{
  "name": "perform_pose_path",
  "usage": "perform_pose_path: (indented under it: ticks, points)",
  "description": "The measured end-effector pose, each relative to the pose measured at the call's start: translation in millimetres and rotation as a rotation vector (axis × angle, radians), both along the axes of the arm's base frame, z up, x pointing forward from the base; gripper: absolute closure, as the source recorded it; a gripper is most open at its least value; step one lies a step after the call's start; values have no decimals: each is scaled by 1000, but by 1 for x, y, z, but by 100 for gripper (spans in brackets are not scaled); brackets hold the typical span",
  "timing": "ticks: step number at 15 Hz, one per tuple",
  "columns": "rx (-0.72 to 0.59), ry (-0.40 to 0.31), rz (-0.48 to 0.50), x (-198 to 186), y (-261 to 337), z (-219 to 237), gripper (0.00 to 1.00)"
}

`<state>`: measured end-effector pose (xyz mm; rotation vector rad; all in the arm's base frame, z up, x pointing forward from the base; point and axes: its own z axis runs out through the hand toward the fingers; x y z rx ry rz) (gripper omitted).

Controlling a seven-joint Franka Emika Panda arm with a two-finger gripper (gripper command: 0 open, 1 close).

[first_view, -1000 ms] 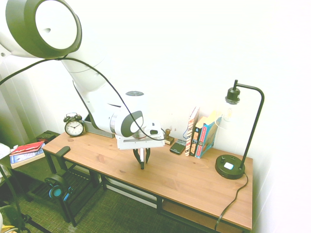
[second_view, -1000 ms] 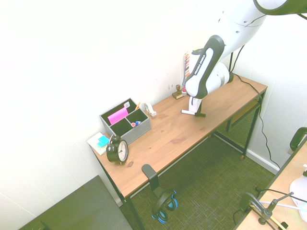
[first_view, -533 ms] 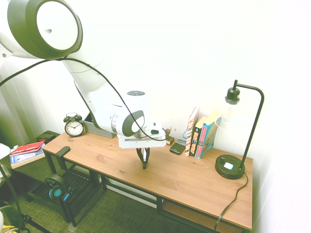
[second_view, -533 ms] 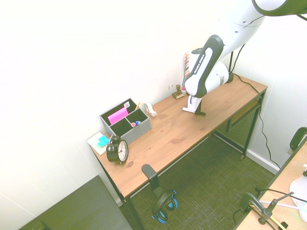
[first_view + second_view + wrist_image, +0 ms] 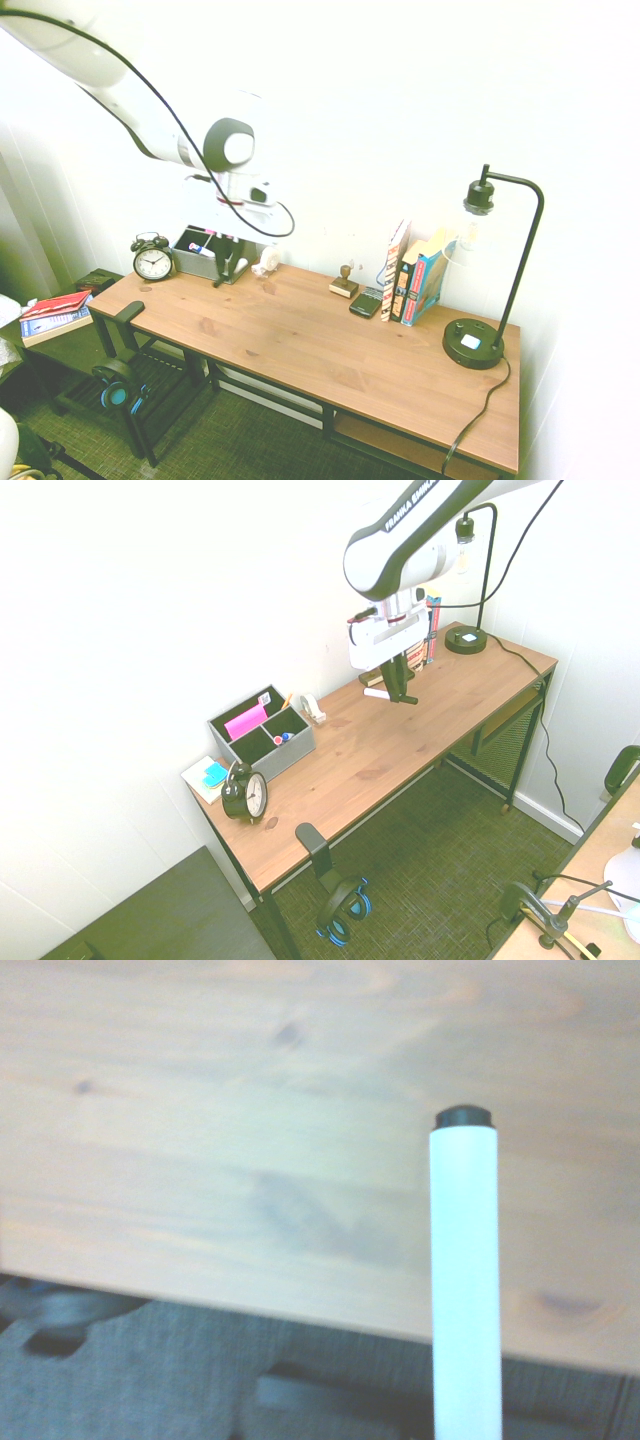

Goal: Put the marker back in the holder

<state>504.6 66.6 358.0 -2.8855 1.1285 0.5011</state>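
Note:
My gripper (image 5: pixel 404 694) hangs well above the desk, shut on the marker (image 5: pixel 377 693), which lies level between the fingers with its white barrel sticking out sideways. The wrist view shows that white barrel with its dark end (image 5: pixel 463 1260) over the desk's front edge. The grey holder (image 5: pixel 262 736) stands by the wall at the desk's far end, with a pink note and several pens inside. In the first exterior view my gripper (image 5: pixel 228 262) appears in front of the holder (image 5: pixel 195 242).
A black alarm clock (image 5: pixel 245 792) stands beside the holder, with sticky notes (image 5: pixel 210 773) behind it. A tape dispenser (image 5: pixel 267 262), a wooden stamp (image 5: pixel 345 283), books (image 5: pixel 415 280) and a desk lamp (image 5: pixel 480 340) line the wall. Headphones (image 5: pixel 340 905) hang under the desk's end.
The gripper has shut on the marker, lifted it off the desk and carried it up and towards the holder's end. The arm has swung high.

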Motion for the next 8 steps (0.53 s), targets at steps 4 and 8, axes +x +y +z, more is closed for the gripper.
perform_pose_path:
  ticks: [4,8]
  points:
    - [80,149,-176,12,70,61,100]
    - [124,301,-386,59,129,21,100]
